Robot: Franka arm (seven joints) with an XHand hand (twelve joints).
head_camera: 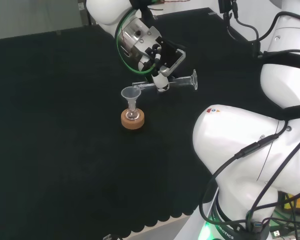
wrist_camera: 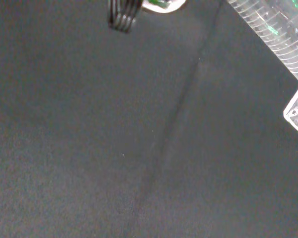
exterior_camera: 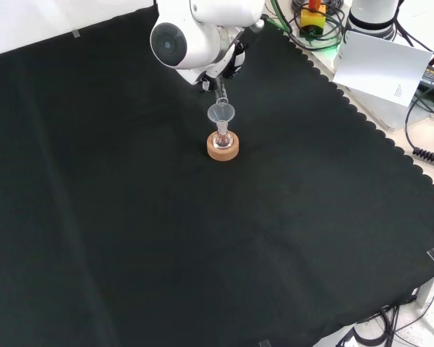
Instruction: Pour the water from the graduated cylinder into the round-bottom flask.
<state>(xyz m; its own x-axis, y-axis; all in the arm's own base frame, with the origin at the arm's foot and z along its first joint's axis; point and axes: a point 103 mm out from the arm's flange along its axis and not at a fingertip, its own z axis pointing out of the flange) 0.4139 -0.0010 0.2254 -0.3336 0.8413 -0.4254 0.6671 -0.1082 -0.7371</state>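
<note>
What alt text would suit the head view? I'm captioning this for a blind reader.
The hand holds a graduated cylinder tipped almost level, its mouth over a funnel set in a round-bottom flask on a cork ring, all on black cloth.

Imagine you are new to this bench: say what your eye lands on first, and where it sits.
First, the black and white robot hand above mid-cloth in the head view, holding a clear graduated cylinder almost level. The cylinder's mouth points at a clear plastic funnel in a small round-bottom glass flask. The flask rests on a tan cork ring, just left of the hand there.
</note>
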